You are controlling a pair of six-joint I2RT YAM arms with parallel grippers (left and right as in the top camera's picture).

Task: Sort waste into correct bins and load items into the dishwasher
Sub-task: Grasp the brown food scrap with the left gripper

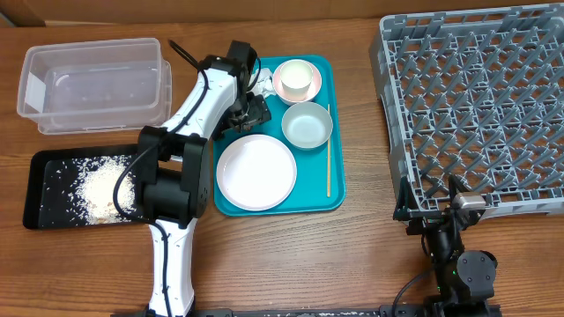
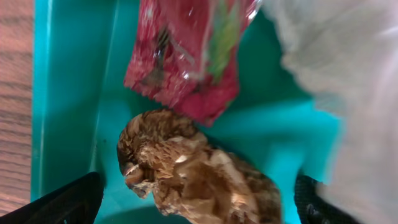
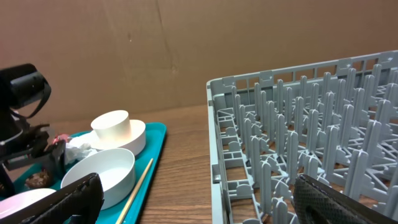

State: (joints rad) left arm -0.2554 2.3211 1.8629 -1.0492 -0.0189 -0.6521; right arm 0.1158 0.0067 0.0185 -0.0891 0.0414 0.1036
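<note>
1. Far left sit the black tray (image 1: 40,189) and, at its 12 o'clock, the clear tub (image 1: 97,84).
2. The left pincer (image 1: 249,107), wide apart and empty, hangs over the brown lump (image 2: 193,174), which lies 10-to-4 o'clock on the teal tray (image 2: 68,93).
3. The red wrapper (image 2: 186,56) touches the lump at 12 o'clock. The napkin (image 2: 336,81) crowds in at 2.
4. Far right, the right pincer (image 3: 205,199), also apart, sits by the grey rack (image 3: 298,124).

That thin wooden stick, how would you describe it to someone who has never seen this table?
Find the teal tray in the middle of the wooden table. Along its right edge as seen from above, beside the grey-blue bowl and the pale round plate, lies the wooden stick. It is the only long, straight, thin thing there; its neighbours are round dishes.
</note>
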